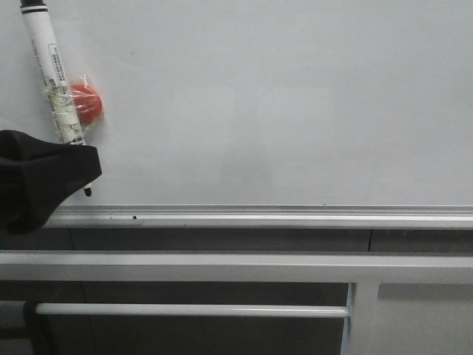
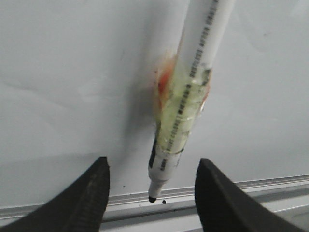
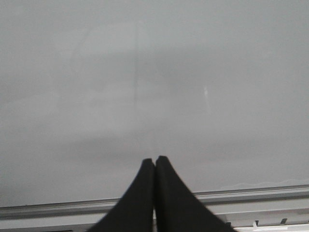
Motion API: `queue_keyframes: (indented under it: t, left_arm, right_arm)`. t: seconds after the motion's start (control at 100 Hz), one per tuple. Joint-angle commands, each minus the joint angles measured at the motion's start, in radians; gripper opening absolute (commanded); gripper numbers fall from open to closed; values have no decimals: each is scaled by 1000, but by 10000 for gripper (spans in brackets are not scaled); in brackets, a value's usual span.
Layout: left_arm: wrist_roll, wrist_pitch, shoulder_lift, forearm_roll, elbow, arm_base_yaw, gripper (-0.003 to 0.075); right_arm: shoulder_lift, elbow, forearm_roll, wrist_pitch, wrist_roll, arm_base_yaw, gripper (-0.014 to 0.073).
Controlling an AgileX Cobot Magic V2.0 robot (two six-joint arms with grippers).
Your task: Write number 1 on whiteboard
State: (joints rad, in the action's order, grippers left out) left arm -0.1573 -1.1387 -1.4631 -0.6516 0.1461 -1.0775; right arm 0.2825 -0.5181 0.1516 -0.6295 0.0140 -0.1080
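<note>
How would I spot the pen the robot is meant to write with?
Find the big pale whiteboard, then follow it to its far left side in the front view. There a white marker pen with a black cap hangs nearly upright, tip down, between the open jaws of the left gripper. A red magnet taped to its side marks it out.

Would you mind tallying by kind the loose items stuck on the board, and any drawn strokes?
Marker pen: 1
Red magnet: 1
Drawn strokes on the whiteboard: 0
Total: 2
</note>
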Motion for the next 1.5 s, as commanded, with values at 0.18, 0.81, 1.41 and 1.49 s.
queue_keyframes:
  t: [0.18,0.81,1.41,1.49]
  left_arm:
    - [0,-244,13,2,50,-3,368]
    - [0,-244,13,-16,50,-3,-20]
    - [220,-216,13,385,-82,-3,-20]
    - [237,-170,15,408,-82,-3,-20]
  right_arm:
    - [18,-33,5,79,8,2,-64]
    - [18,-33,5,83,9,21,-64]
    - [92,-36,637,-175,804,105,-63]
    - [119,-59,679,-223,911,114,-63]
